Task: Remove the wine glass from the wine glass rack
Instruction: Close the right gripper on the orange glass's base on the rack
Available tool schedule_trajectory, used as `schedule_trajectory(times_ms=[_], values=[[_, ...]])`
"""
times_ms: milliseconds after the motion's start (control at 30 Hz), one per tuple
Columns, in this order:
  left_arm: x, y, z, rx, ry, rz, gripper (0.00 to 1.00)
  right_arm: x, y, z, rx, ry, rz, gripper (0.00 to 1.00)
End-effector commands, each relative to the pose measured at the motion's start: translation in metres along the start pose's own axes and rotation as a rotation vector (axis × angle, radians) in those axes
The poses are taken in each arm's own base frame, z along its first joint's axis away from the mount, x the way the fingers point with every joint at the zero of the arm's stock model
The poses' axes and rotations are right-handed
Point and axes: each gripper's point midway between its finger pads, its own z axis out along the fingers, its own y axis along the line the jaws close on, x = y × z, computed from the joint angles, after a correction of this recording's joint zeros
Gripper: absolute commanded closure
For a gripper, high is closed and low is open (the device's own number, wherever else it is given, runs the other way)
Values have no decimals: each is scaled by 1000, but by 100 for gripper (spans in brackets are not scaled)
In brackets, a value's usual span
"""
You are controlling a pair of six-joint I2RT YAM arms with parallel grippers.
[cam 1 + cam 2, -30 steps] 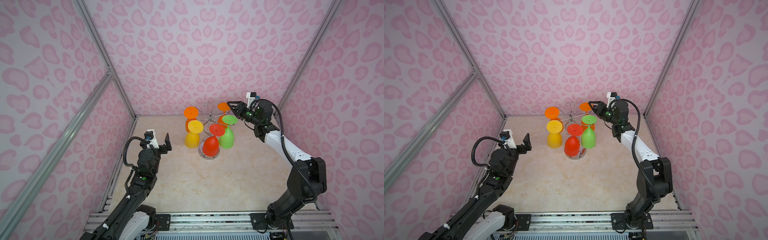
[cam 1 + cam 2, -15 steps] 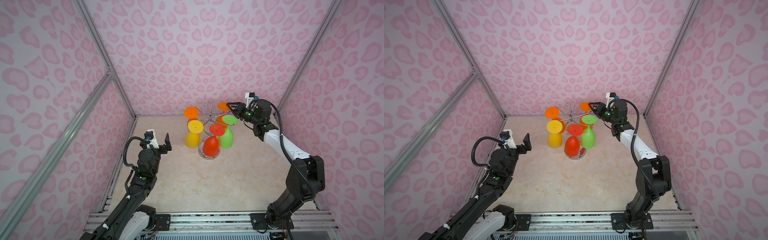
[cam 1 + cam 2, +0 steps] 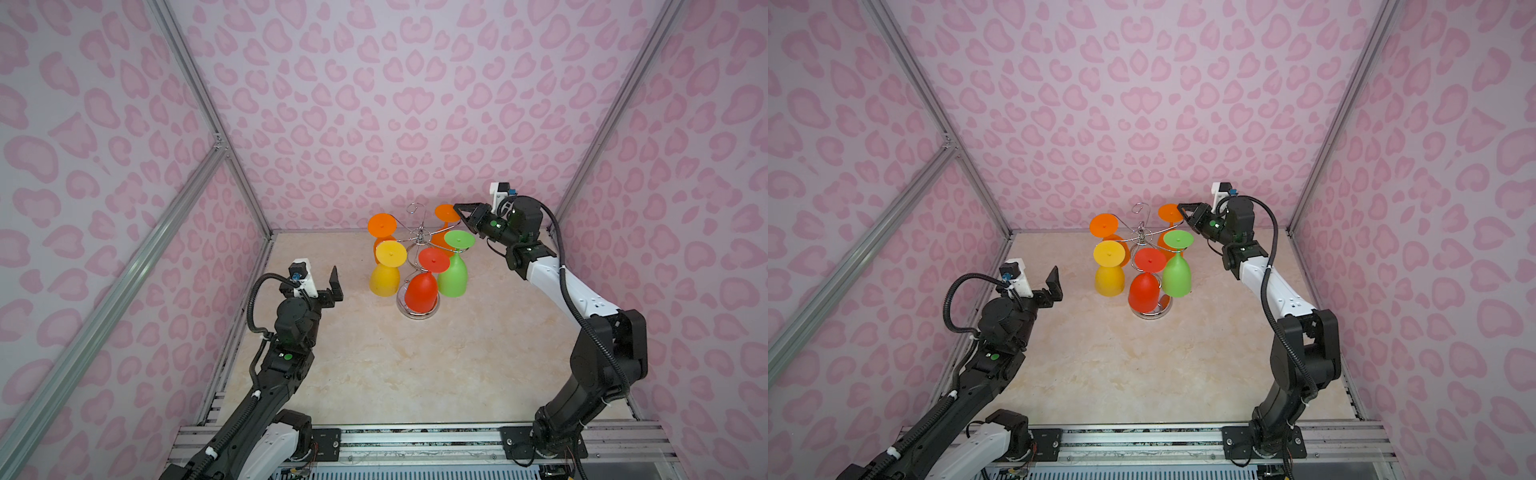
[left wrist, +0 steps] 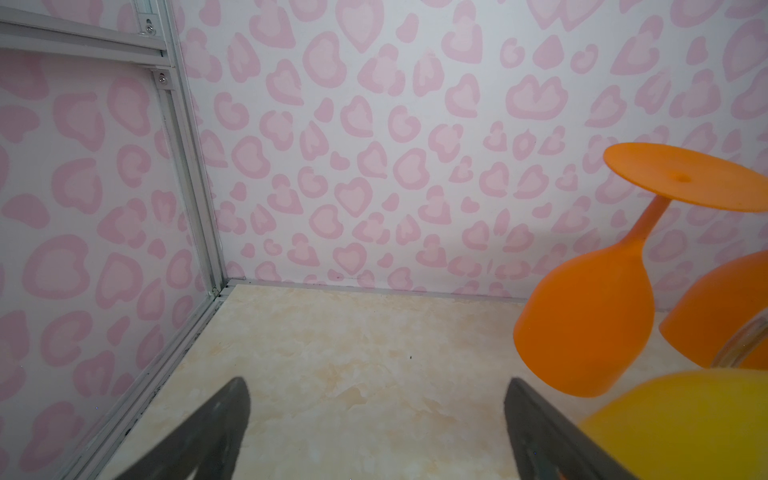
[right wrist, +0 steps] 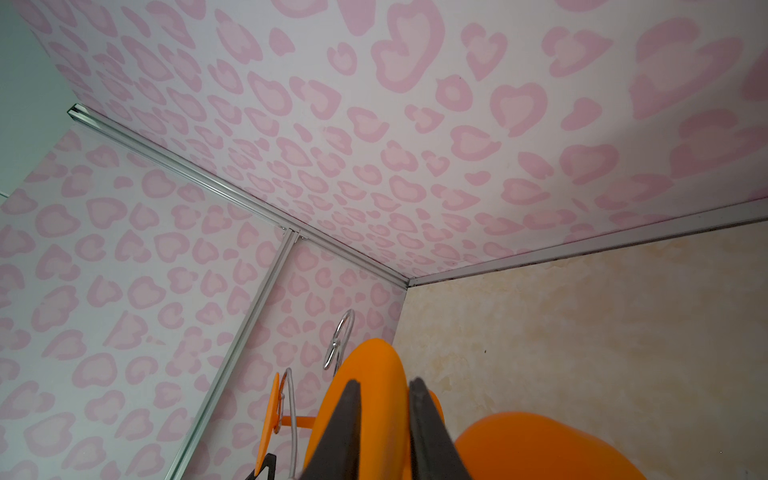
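The chrome wine glass rack (image 3: 419,237) (image 3: 1142,239) stands at the back middle of the floor with several coloured wine glasses hanging upside down from its hooks. My right gripper (image 3: 459,212) (image 3: 1183,210) (image 5: 384,384) reaches in from the right at the back right orange wine glass (image 3: 445,212) (image 3: 1169,212) (image 5: 374,361). Its jaws stand close together just under the glass's round foot, and orange fills the narrow gap between them. My left gripper (image 3: 328,286) (image 3: 1054,282) (image 4: 376,386) is open and holds nothing, high up and to the left of the rack.
Also on the rack hang a second orange glass (image 3: 381,224) (image 4: 582,324), a yellow one (image 3: 386,280) (image 4: 685,428), a red one (image 3: 422,291) and a green one (image 3: 453,278). Pink patterned walls with metal frame bars close in on three sides.
My right gripper has slid left along the orange glass's foot, and its jaws have closed in from wide to narrow. The left arm has not moved.
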Motion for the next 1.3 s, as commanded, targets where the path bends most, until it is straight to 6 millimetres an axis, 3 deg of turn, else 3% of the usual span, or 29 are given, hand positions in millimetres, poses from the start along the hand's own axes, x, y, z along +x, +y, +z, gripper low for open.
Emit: schedule_trajectory(times_ms=[0, 167, 433, 800, 1267], values=[[-2, 2, 1, -10, -8, 2, 3, 4, -4, 2, 7, 17, -2, 81], [-2, 1, 1, -10, -5, 3, 3, 1, 0, 0, 5, 4, -7, 85], [-1, 2, 1, -14, -4, 4, 3, -3, 10, -1, -15, 2, 4, 100], [-1, 1, 2, -9, -5, 3, 3, -7, 29, -11, -32, -2, 14, 100], [-4, 1, 2, -6, -9, 3, 3, -19, 24, -19, -45, -32, 91, 100]])
